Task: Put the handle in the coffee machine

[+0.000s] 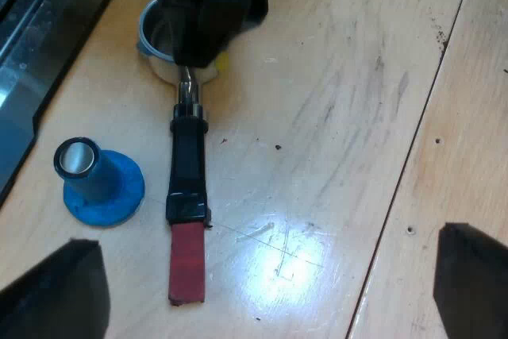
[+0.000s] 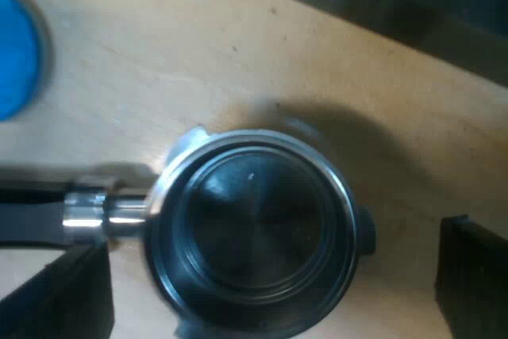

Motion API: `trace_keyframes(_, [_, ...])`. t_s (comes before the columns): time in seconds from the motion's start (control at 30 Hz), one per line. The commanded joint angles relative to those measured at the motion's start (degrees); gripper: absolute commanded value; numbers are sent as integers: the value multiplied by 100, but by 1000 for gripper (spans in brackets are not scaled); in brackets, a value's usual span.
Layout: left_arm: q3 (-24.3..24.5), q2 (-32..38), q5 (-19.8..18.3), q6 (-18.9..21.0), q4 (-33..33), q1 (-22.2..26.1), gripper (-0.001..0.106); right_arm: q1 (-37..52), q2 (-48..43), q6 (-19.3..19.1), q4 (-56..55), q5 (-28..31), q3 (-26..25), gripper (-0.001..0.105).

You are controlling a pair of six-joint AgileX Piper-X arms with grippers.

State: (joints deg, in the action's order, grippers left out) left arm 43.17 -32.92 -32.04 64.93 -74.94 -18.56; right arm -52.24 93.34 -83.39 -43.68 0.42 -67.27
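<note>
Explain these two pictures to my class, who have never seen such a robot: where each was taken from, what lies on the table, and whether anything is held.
Both pictures come from cameras riding on the wrists of two robot arms. Each arm ends in a gripper of two black fingers. In the left wrist view, the left gripper is open above a pale wooden table. On the table lies a round metal holder with a black handle ending in red. Near it stands a blue tamper with a shiny round top, close to the steel edge of the espresso machine. The right wrist view looks straight down into the holder's cup. The right gripper hangs over it, with one finger open on each side. Nothing is held yet.
</note>
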Motion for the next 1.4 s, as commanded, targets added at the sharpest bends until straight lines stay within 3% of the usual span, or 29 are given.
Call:
trace_keyframes(0.03, [-4, 13, 15, 64, 31, 11, 83, 28, 71, -162, 72, -42, -48, 83])
trace_keyframes(0.83, [-17, 13, 15, 64, 31, 11, 83, 73, 421, -166, 318, -369, -48, 83])
trace_keyframes(0.9, [-17, 13, 15, 64, 31, 11, 83, 73, 421, -166, 318, -369, -48, 78])
trace_keyframes(1.0, [-17, 13, 15, 64, 31, 11, 83, 73, 421, -166, 318, -369, -48, 53])
trace_keyframes(1.03, [-17, 13, 15, 64, 31, 11, 83, 73, 421, -166, 297, -369, -48, 49])
trace_keyframes(1.13, [-17, 13, 15, 64, 31, 11, 83, 73, 421, -166, 216, -369, -48, 21])
trace_keyframes(1.17, [-17, 13, 15, 64, 31, 11, 83, 73, 421, -166, 173, -369, -48, 5])
trace_keyframes(1.2, [-17, 13, 15, 64, 31, 11, 83, 73, 421, -166, 165, -369, -48, -1])
trace_keyframes(1.4, [-17, 13, 15, 64, 31, 11, 83, 73, 327, -166, -17, -369, -52, 0])
